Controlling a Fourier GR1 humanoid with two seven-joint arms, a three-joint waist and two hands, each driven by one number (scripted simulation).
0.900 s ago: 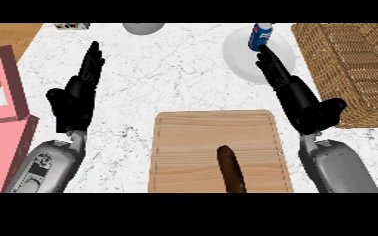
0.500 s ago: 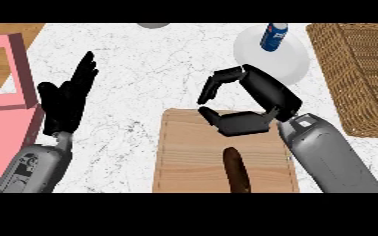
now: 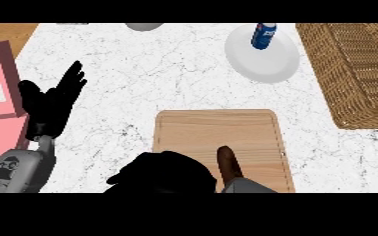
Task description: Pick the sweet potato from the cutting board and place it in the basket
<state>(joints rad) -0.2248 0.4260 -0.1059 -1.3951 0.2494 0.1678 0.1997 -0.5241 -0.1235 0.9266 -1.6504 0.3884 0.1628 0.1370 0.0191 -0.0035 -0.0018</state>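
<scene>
While bench [image 3: 148, 80] lies bare mid-frame: basket [image 3: 347, 75] at right edge.
Sweet potato [image 3: 228, 162]: on cutting board [image 3: 214, 130], just beside right hand [image 3: 166, 172].
Right hand fingers: cannot tell.
Left hand [image 3: 52, 102]: open, resting left.

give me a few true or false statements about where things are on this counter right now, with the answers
1. The sweet potato lies on the cutting board. True.
2. The sweet potato is already in the basket. False: it is on the board, and the basket sits at the counter's right edge.
3. A blue can stands on the white plate. True.
4. The left hand holds the can. False: it rests open at the left, fingers up.
5. The right hand is low over the board's near left corner. True.
</scene>
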